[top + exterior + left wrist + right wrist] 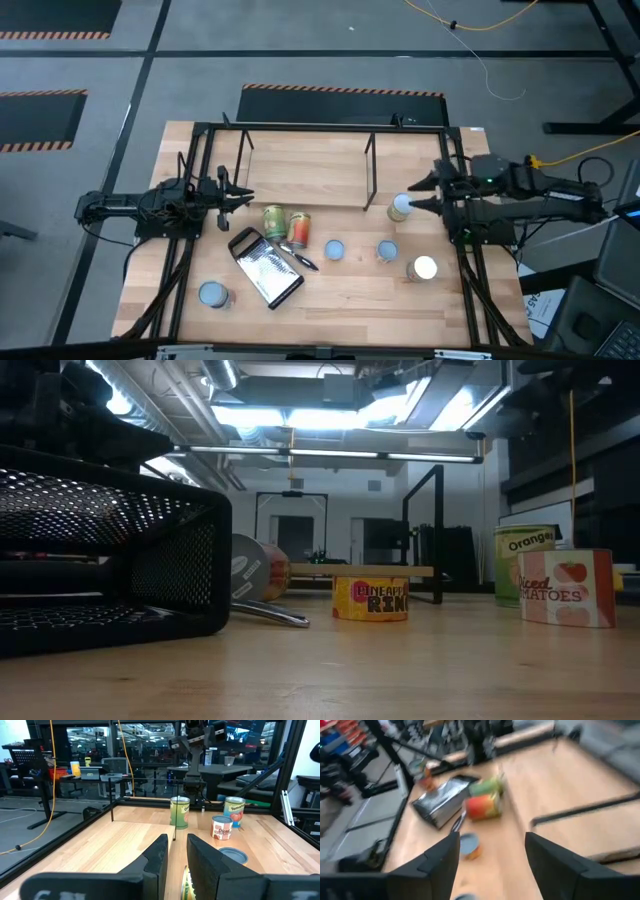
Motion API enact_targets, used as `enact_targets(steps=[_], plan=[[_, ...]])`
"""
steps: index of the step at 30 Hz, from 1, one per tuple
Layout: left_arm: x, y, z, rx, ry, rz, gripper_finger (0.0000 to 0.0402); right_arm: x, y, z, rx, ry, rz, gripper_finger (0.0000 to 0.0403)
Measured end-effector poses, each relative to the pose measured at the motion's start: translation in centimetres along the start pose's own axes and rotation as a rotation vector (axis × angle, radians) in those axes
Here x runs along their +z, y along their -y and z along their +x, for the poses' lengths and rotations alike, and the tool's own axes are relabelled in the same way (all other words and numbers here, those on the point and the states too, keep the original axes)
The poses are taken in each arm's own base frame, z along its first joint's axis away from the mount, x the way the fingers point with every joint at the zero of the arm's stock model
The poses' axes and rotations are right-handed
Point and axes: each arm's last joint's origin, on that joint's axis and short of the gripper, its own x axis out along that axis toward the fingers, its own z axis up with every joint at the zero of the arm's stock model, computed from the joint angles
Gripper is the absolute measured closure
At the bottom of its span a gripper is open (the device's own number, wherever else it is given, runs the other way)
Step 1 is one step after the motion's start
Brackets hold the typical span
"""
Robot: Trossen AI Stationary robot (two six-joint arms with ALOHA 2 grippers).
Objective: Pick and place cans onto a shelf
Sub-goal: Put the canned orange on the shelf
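Note:
Several cans stand or lie on the wooden table: a white-topped can (pixel 400 207) beside the shelf's right end, a green can (pixel 273 222) and an orange-red can (pixel 298 230) on their sides, blue-grey-topped cans (pixel 334 249) (pixel 387 250) (pixel 212 294), and a cream-topped can (pixel 422 268). The shelf (pixel 305 205), black rods with a wooden board, stands at the table's far middle with nothing on it. My right gripper (pixel 425 192) (pixel 492 845) hangs open, raised over the table's right side near the white-topped can, and holds nothing. My left gripper (pixel 245 193) (pixel 175 860) waits at the left, its fingers a narrow gap apart, with nothing between them.
A flat metal grater (pixel 265 267) with a black handle lies near the lying cans; in the low view it fills the left foreground (pixel 110 560). A larger black frame (pixel 200 140) edges the table. Bare wood lies between the shelf and the cans.

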Motion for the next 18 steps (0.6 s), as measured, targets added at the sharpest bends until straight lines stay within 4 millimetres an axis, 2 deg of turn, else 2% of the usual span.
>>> enact_targets(steps=[4,10,18], plan=[[0.0,0.0,0.0,0.000,0.000,0.000,0.0337,0.0,-0.1,2.1,0.059,-0.105,0.020,0.0175],[0.0,0.0,0.0,-0.001,0.000,0.000,0.0337,-0.8,-0.2,5.1,0.056,-0.262,0.022,0.0175],[0.0,0.0,0.0,-0.001,0.000,0.000,0.0337,-1.9,-0.5,7.3,0.061,-0.400,-0.052,0.0175]])
